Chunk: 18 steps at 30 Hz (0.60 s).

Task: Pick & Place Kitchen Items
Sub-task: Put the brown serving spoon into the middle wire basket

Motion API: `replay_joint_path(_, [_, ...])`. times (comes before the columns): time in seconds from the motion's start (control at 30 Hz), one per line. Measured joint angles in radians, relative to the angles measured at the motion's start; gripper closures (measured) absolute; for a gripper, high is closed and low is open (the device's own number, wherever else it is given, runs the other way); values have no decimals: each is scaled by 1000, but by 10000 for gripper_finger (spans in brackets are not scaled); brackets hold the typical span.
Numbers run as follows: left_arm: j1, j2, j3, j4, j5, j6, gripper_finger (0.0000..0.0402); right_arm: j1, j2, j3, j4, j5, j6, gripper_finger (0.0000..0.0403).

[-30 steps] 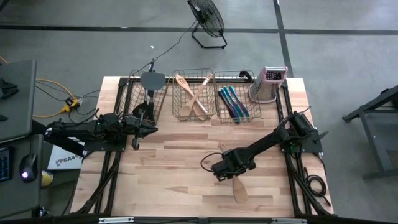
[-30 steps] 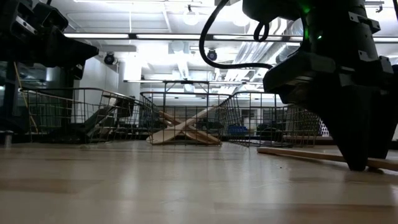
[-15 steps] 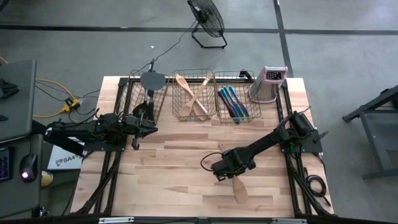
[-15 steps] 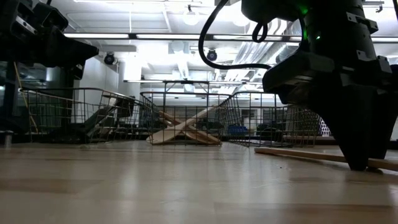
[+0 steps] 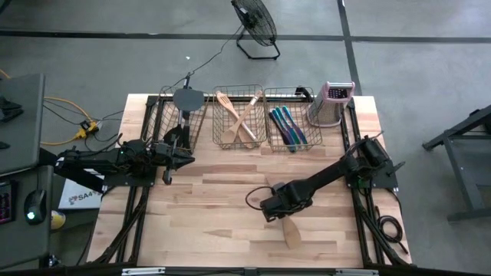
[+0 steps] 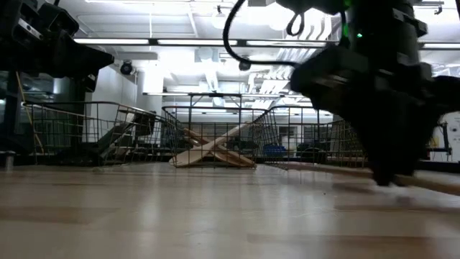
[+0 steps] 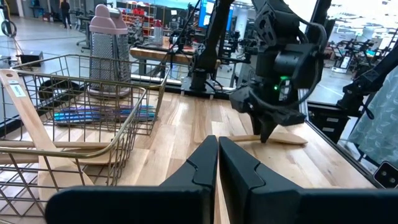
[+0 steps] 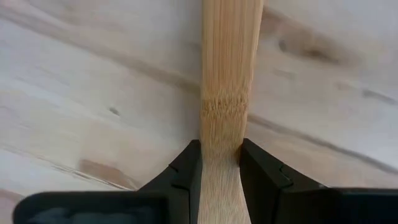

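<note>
Near the table's middle, your right gripper [image 8: 219,163] has its fingers clamped on the wooden spoon's [image 5: 290,230] handle. It's light, stiff and smooth; hold mid-handle. Left gripper [image 5: 167,156] waits, closed, empty.

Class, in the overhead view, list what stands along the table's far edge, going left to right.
Basket with the grey spatula → basket with the crossed wooden spoons → basket with the blue and purple pieces → grater.
</note>
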Motion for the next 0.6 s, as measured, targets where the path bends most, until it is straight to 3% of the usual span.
replay_joint_path(0.6, [0,0,0,0,0,0,387,-76,-170,2,206,236,-73,325])
